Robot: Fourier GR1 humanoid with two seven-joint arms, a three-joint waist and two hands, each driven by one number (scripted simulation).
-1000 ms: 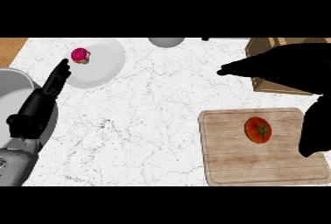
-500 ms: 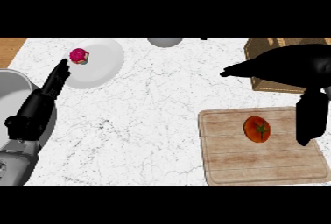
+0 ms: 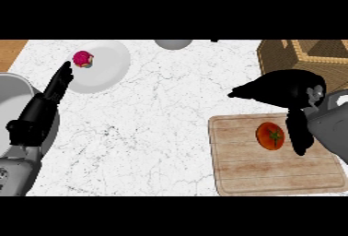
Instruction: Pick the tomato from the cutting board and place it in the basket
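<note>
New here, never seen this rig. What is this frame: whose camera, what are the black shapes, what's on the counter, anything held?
One view, taken from the humanoid robot's head, looking steeply down at a white marble counter. The black shapes on grey forearms are its hands. The right hand hovers open over a wooden cutting board, a finger beside the tomato; nothing is held. The wicker basket, the tomato's goal, stands beyond the board. The left hand rests open at the left, near a white plate carrying a small pink item. A grey bowl shows at the far edge.
</note>
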